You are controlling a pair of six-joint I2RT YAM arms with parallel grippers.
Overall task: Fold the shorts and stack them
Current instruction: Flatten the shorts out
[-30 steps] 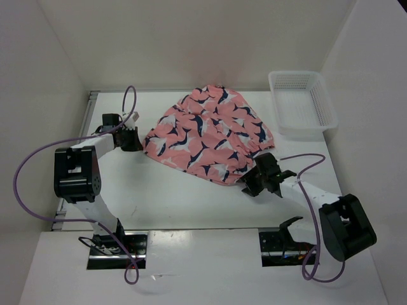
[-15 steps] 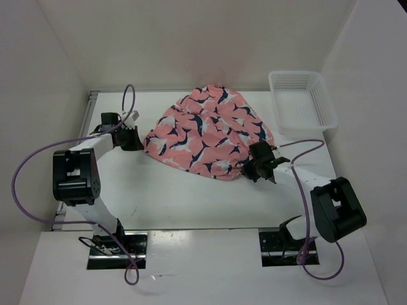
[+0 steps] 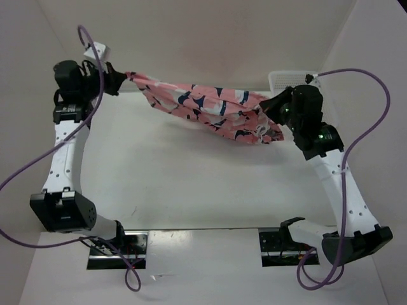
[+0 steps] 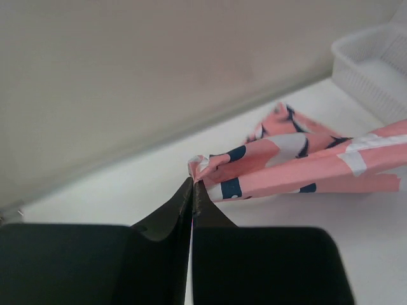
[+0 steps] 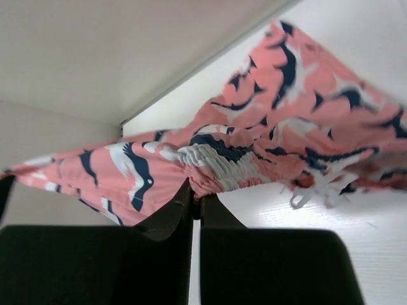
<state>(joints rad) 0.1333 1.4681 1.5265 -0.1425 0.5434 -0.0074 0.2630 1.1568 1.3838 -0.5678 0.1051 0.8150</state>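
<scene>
Top view, shorts: the shorts hang as a sagging, bunched band above the far part of the surface. They are strung from far left to far right and seem to be lifted clear of it.
Top view, step: this looks to me like the lift-and-spread ahead of a first fold. Nothing is folded or stacked yet.
Top view, doing it well: draw the two ends apart evenly so the crumpled middle opens. Then lay the cloth flat, away from the white basket just behind the right end.
Top view, arms: both arms reach high and far. The left arm rises almost straight up at the far left. The right arm leans up at the right with its wrist turned inward toward the cloth.
Left wrist view, fingers: the left fingers are pressed together and pinch a corner of the pink fabric at their very tips.
Left wrist view, caution: a bite that thin may slip under a hard pull, so I'd go gently.
Right wrist view, fingers: the right fingers are closed on the gathered waistband, with cloth fanning out to both sides.
Right wrist view, caution: white cord ends dangle below the cloth, and they could get tucked into the fold.
</scene>
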